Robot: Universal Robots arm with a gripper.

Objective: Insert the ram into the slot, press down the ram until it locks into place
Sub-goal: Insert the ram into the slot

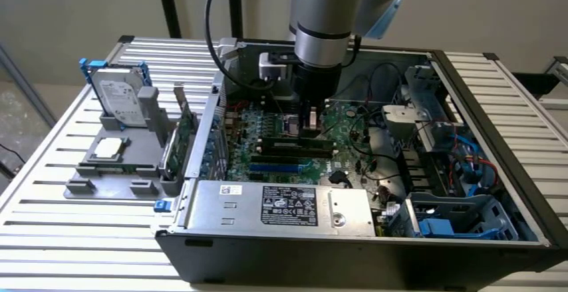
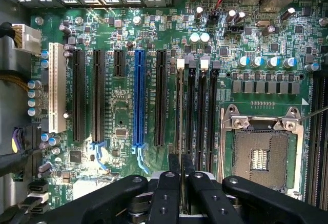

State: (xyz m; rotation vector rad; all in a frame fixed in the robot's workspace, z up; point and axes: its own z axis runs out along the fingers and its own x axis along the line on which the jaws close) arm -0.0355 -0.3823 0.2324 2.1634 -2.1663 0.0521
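At the exterior view's left, on the slatted desk (image 1: 53, 199), note a gray fixture (image 1: 111, 169) holding a hard drive (image 1: 120, 99) and an upright green card (image 1: 182, 139), parked clear of the work. At frame centre, note the computer case (image 1: 355, 255) laid open side up, presumably to allow a straight vertical approach to the motherboard (image 1: 262, 136). Lowered inside it: the hand (image 1: 310, 129), clenched on the ram (image 2: 180, 111) by its flat faces, probably to keep the contact edge pointing down. In the wrist view, ram seen edge-on, extending out from between the fingers (image 2: 166, 188), aligned along the slot (image 2: 180, 64), the outermost of four parallel sockets. Depth of seating not determinable.
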